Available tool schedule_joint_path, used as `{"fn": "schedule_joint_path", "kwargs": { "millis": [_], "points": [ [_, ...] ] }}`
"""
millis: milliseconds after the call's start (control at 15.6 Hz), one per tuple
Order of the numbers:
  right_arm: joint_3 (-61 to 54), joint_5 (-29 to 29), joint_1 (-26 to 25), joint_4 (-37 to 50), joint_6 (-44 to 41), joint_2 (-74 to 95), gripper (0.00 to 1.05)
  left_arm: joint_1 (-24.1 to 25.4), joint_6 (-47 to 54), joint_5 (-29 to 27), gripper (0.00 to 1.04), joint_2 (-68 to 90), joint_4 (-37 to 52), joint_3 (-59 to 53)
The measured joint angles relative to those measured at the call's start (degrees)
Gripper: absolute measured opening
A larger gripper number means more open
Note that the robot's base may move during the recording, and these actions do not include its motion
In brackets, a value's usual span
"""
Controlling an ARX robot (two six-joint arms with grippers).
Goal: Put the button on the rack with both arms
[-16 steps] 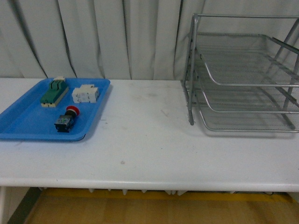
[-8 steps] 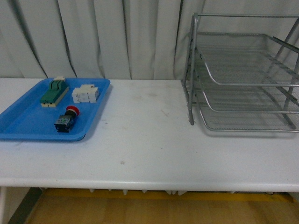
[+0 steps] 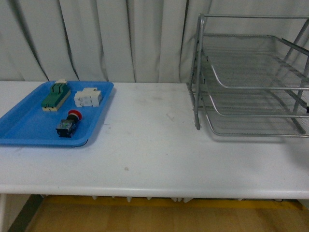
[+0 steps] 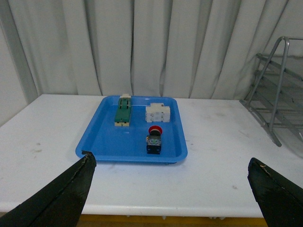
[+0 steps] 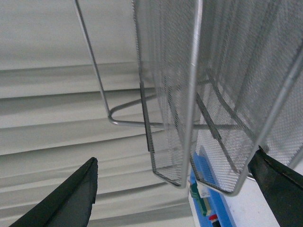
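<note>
The button [image 3: 68, 123], red cap on a black-and-blue body, lies in the blue tray [image 3: 24, 125] at the table's left. It also shows in the left wrist view [image 4: 154, 141] and, tiny, in the right wrist view [image 5: 214, 218]. The silver three-tier mesh rack [image 3: 251, 77] stands at the right rear. My left gripper [image 4: 170, 162] is open and empty, above the table's front edge, well short of the tray. My right gripper [image 5: 175, 158] is open and empty, close against the rack's mesh trays [image 5: 180, 94].
A green-and-cream switch block [image 3: 56, 95] and a white blocky component [image 3: 88, 97] lie in the tray behind the button. White curtains hang behind the table [image 3: 154, 140]. The rack's edge shows in the left wrist view [image 4: 277, 90].
The button, tray and rack have not moved. A small dark tip has appeared at the right edge of the front view beside the rack.
</note>
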Motion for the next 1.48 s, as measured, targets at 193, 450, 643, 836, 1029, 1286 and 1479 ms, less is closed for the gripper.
{"fn": "schedule_joint_path", "kwargs": {
  "millis": [193, 450, 643, 836, 1029, 1286, 1479],
  "points": [
    [-0.94, -1.31, 2.16, 0.00, 0.57, 3.21, 0.98, 0.00, 0.00, 0.00, 0.98, 0.00, 0.00, 0.00],
    [5.75, -2.43, 1.86, 0.04, -3.74, 11.23, 0.98, 0.00, 0.00, 0.00, 0.98, 0.00, 0.00, 0.00],
    [7.74, -2.47, 1.62, 0.02, -4.63, 13.90, 0.98, 0.00, 0.00, 0.00, 0.98, 0.00, 0.00, 0.00],
    [8.13, -2.51, 1.66, 0.00, -5.01, 15.76, 0.98, 0.00, 0.00, 0.00, 0.98, 0.00, 0.00, 0.00],
    [9.38, -2.58, 1.64, -0.13, -5.55, 16.96, 0.98, 0.00, 0.00, 0.00, 0.98, 0.00, 0.00, 0.00],
    [12.24, -2.56, 1.57, 0.04, -6.54, 18.23, 0.98, 0.00, 0.00, -0.02, 0.98, 0.00, 0.00, 0.00],
    [13.25, -2.54, 1.20, 0.00, -6.97, 19.08, 0.95, 0.00, 0.00, 0.00, 0.98, 0.00, 0.00, 0.00]
  ]
}}
